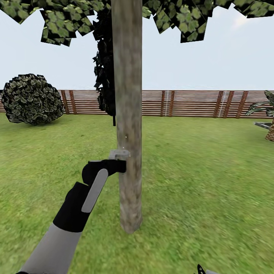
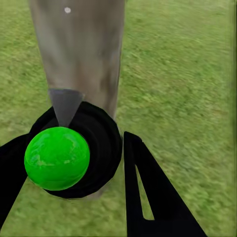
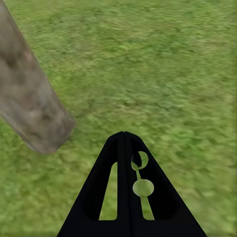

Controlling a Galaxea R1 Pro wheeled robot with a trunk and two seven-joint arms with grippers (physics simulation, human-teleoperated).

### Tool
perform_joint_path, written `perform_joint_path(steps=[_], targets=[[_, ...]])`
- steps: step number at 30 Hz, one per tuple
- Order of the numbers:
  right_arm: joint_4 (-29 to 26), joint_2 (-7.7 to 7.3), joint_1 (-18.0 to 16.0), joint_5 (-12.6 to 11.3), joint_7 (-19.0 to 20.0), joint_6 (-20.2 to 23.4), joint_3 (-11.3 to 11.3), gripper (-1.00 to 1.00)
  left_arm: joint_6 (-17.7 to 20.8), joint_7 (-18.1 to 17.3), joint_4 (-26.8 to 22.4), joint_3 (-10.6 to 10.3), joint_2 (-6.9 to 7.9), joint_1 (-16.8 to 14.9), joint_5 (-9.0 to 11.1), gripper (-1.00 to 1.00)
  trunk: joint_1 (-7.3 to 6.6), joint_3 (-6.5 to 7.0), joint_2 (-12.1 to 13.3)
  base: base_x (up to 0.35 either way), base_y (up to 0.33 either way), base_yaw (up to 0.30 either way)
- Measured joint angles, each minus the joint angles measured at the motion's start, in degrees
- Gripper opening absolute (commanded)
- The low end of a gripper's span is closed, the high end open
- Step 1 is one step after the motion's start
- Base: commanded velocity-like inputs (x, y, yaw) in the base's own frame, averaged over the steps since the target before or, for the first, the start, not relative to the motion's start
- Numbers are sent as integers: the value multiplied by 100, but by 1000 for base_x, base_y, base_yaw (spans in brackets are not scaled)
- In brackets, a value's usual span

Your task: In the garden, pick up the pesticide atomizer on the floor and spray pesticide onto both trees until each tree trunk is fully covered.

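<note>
One of the trees rises just ahead of me, its thick grey-brown tree trunk [image 1: 128, 114] running up to blocky green leaves [image 1: 182, 19]. My left gripper [image 1: 115, 166] is shut on the black pesticide atomizer [image 1: 118, 160], whose grey nozzle [image 1: 120, 154] almost touches the bark. In the left wrist view the atomizer [image 2: 101, 143] sits between the gripper's [image 2: 74, 168] fingers [image 2: 148, 197], a green ball [image 2: 57, 158] on it, nozzle [image 2: 64, 103] aimed at the trunk [image 2: 81, 49]. A white pesticide speck [image 2: 67, 10] dots the bark. My right gripper [image 3: 124, 182] is shut and empty over grass, beside the trunk's base [image 3: 29, 108].
Lawn [image 1: 205, 182] spreads all round to a brown slatted fence [image 1: 182, 102]. A round bush [image 1: 32, 99] stands far left, a dark thin-stemmed tree [image 1: 104, 68] behind the trunk, a palm [image 1: 268, 114] at the right edge. My right gripper's tip [image 1: 200, 269] peeks in below.
</note>
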Motion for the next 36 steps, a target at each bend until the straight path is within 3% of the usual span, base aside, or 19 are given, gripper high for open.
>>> perform_joint_path(steps=[14, 28, 36], targets=[[17, 0, 0, -17, -1, 0, 130, -100, -1, -258, -89, 6, -32, -336, 10, -100, 0, 0, 0, 0, 0, 0], [17, 0, 0, -18, -8, 0, 132, -100, -1, -382, -88, 41, 2, -337, 1, -100, 2, 0, 0, -204, 0, 0], [18, 0, 0, -18, -8, 0, 133, -100, -1, -391, -69, 42, 3, -337, 1, -100, 0, 0, 0, -45, 0, 0]])
